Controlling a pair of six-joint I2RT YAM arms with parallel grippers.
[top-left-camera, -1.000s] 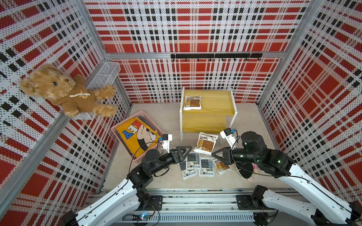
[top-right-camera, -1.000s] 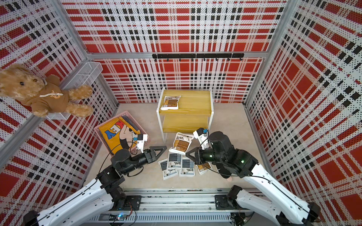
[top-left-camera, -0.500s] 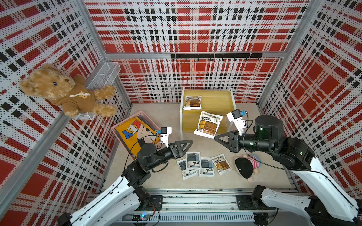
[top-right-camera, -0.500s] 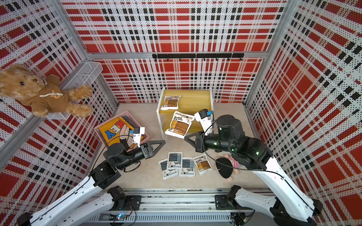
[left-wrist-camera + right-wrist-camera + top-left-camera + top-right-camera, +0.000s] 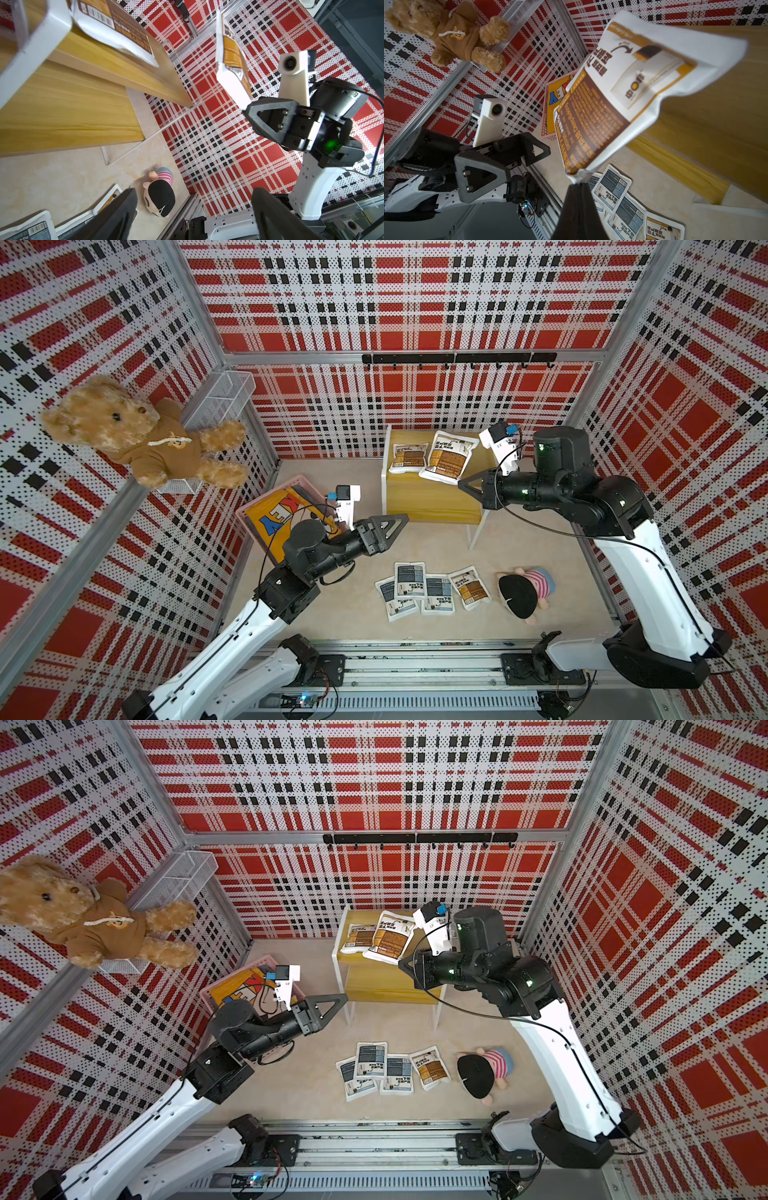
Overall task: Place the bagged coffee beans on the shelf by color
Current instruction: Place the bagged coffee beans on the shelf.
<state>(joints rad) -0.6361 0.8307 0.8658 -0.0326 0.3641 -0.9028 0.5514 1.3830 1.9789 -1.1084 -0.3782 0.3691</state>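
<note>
Pinching brown-label pouch [image 5: 446,456] corner over shelf [image 5: 428,497]: right jaws clenched | left jaws spread wide, released

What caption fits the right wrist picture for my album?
The right gripper holds a brown-label coffee pouch by one end near the wooden shelf.

The beige desk [image 5: 415,543] carries the two-tier shelf [image 5: 432,506] toward its back. The pink basket [image 5: 270,494] stands by the left wall, and a small plush doll [image 5: 523,593] lies on the right. In front of the shelf, three grey-label pouches [image 5: 410,580] lie flat and overlapping, with a brown-label pouch [image 5: 471,587] touching their right side. A second brown-label pouch [image 5: 408,457] lies flat on the shelf's top board.
</note>
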